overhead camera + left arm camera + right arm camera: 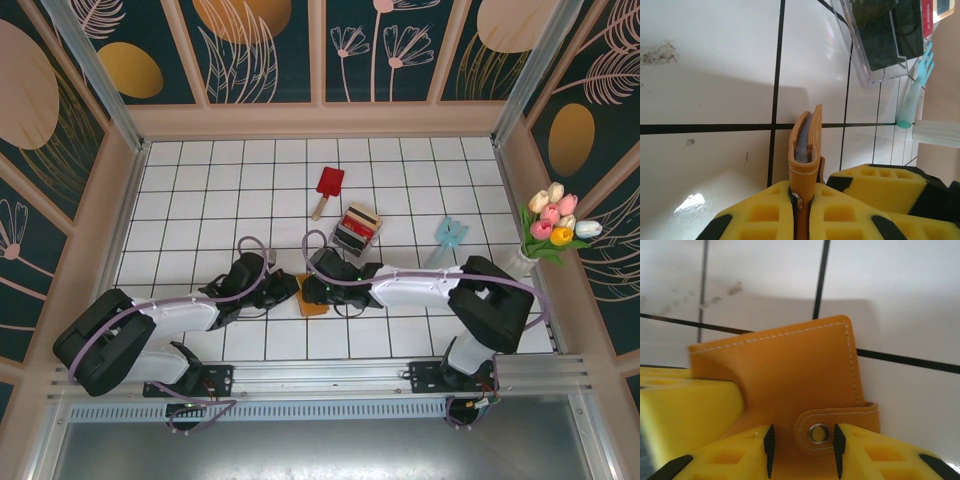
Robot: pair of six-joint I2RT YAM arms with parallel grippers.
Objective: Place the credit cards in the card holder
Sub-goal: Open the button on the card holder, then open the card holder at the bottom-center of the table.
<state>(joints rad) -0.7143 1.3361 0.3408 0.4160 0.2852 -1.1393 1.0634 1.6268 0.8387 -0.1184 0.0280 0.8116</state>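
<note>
Left gripper is clamped on the card holder - the holder stands on edge, folded, on the tiles between the two grippers. The right gripper has its fingers apart, flanking the snap tab, which lies over the holder's face; cannot tell if they pinch it. The credit cards sit in the clear box, at 1 o'clock from the holder, well apart. Step reads as opening it: left should hold firm while right peels the tab straight off the snap - twisting risks a slip.
</note>
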